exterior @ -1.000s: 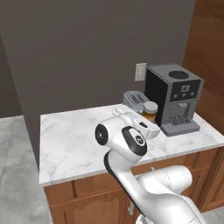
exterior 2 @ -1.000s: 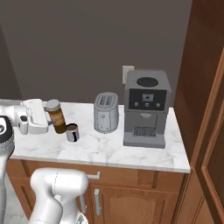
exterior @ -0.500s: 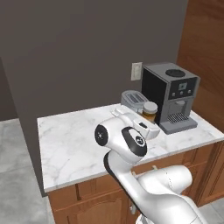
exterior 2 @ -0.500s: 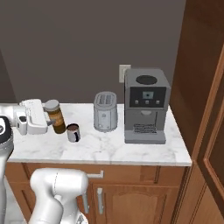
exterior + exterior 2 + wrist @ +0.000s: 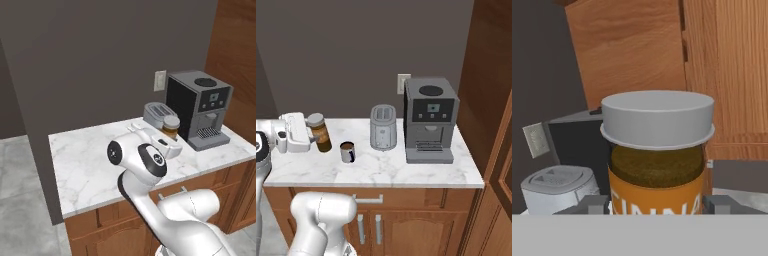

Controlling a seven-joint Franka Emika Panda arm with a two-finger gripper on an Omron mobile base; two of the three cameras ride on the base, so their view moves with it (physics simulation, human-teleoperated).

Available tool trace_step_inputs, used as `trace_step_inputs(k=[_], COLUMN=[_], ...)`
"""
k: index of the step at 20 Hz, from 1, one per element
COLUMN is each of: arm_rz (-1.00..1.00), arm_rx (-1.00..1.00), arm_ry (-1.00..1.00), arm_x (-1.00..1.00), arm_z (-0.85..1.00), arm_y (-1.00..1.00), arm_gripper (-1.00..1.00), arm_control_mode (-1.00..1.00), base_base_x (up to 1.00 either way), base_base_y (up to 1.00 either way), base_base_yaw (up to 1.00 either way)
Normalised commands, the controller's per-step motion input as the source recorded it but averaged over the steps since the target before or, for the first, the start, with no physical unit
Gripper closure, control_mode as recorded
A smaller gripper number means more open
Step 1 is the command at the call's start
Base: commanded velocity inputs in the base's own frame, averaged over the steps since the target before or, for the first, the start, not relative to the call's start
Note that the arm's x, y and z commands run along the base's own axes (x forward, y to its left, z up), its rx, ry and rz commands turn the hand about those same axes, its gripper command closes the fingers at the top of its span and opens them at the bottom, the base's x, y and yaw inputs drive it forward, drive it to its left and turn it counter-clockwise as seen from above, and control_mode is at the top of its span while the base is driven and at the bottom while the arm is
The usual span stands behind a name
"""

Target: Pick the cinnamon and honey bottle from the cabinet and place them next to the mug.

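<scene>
marble counter [image 5: 406,170] | gripper [image 5: 312,136] clamped on cinnamon [image 5: 320,132], mug [image 5: 347,152] at its 4 o'clock | I'd lower it straight, keep upright, land just beside mug

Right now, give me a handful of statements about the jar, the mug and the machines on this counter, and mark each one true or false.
1. The gripper holds the cinnamon jar. True.
2. The jar has a red lid. False: its lid is flat and grey.
3. The mug stands on the marble counter, left of the toaster in the right base view. True.
4. The toaster stands to the right of the coffee machine. False: it stands to its left.
5. The mug lies on its side. False: it is upright.
</scene>
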Motion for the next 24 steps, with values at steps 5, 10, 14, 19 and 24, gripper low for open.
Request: trace_step_inputs(k=[5, 10, 14, 19, 24], arm_rz=[0.0, 0.22, 0.42, 0.38, 0.42], arm_rx=[0.0, 0.02, 0.08, 0.11, 0.06], arm_ry=[0.0, 0.03, 0.15, 0.2, 0.05], arm_x=[0.18, 0.76, 0.54, 0.48, 0.41], arm_z=[0.0, 0.0, 0.0, 0.0, 0.0], arm_y=[0.0, 0.0, -0.01, -0.15, -0.5], arm_gripper=[1.0, 1.0, 1.0, 1.0, 1.0], arm_control_mode=[-1.0, -1.0, -1.0, -1.0, -1.0], base_base_x=[0.01, 0.0, 0.0, 0.0, 0.0], base_base_y=[0.0, 0.0, 0.0, 0.0, 0.0], base_base_yaw=[0.0, 0.0, 0.0, 0.0, 0.0])
